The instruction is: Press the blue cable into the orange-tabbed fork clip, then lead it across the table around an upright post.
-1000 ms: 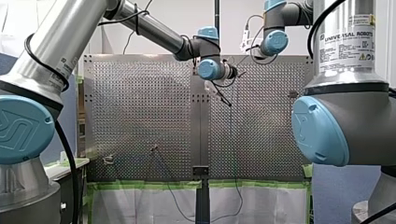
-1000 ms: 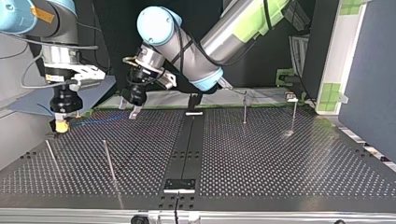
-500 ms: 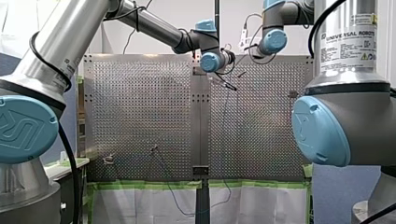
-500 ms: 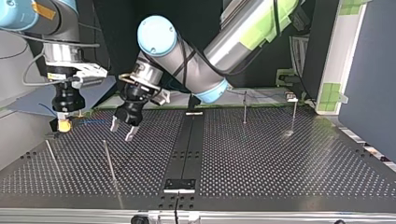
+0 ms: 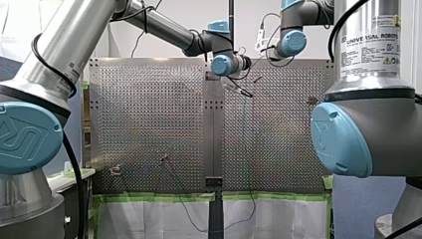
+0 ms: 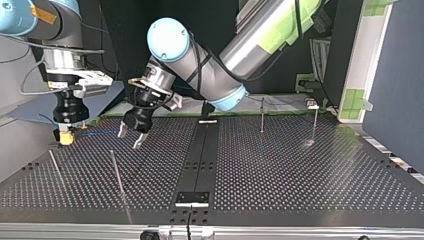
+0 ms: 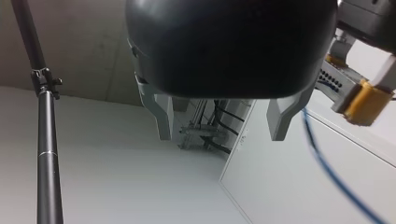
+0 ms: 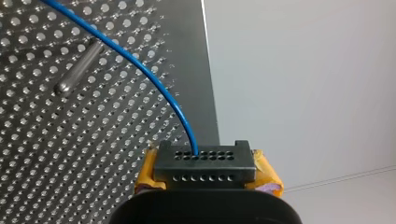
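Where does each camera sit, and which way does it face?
Front: behind the shoulders, looking over the perforated table; my left arm and my right arm enter from its sides.
Top: across the table, facing both arms.
Left wrist: along its open jaws, away from the table.
Right wrist: along its jaws onto the table.
Both wrist views show the blue cable.

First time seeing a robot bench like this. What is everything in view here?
perforated table: one, dark metal, beneath the grippers.
upright posts: four, thin metal, two at the top view's left, two at its right.
blue cable: one, blue, leading from my right gripper over the table.
black pole: one, black, standing beside my left gripper in the left wrist view.
right gripper: one, yellow pads, shut on the blue cable, at the top view's left.
left gripper: one, black with metal fingers, open and empty, above the table near the cable.
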`<state>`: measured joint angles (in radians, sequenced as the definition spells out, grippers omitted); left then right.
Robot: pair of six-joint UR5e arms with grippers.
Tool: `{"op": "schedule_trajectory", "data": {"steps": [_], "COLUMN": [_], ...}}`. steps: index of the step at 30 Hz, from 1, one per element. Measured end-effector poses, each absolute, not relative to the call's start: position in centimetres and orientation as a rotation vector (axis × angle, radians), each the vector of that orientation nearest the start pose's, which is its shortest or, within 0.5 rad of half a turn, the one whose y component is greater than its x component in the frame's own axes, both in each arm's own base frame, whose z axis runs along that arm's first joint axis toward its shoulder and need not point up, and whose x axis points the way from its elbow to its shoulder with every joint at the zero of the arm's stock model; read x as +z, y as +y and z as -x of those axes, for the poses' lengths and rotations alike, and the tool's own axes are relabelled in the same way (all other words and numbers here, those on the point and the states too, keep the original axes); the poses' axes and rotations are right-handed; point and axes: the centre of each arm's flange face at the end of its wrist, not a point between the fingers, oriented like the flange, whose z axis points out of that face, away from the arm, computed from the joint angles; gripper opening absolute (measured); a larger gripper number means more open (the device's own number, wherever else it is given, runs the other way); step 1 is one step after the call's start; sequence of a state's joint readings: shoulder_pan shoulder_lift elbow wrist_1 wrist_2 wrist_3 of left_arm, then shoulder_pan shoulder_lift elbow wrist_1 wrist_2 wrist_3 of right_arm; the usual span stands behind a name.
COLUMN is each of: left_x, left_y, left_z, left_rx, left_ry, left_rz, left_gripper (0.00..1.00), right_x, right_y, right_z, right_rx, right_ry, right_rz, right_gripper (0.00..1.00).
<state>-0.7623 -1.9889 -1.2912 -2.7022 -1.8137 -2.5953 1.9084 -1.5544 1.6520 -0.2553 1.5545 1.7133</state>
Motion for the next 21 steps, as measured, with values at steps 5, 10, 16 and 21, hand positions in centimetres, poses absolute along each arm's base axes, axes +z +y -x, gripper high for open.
{"op": "schedule_trajectory", "data": {"steps": [5, 10, 16, 21], "left_x": [43.4, 43.2, 42.6, 42.0], "left_y": [-54.9, -55.1, -55.5, -55.4], "left_z": [-41.9, -41.5, -40.7, -40.6], "left_rx": [-1.376, -1.39, -1.391, -1.352], "left_ry": [1.358, 1.395, 1.463, 1.5], "left_rz": [0.384, 0.347, 0.292, 0.263], "left_gripper": [1.0, 1.0, 1.0, 1.0], "right_x": [46.2, 46.5, 47.1, 47.6], "right_y": [-44.3, -44.7, -44.8, -44.7], "right_z": [-29.4, -29.1, -29.1, -29.3], "right_rx": [1.649, 1.649, 1.662, 1.678], "right_ry": [-1.044, -1.043, -1.029, -1.012], "right_rz": [-1.285, -1.275, -1.27, -1.274], "right_gripper": [0.01, 0.01, 0.01, 0.01]}}
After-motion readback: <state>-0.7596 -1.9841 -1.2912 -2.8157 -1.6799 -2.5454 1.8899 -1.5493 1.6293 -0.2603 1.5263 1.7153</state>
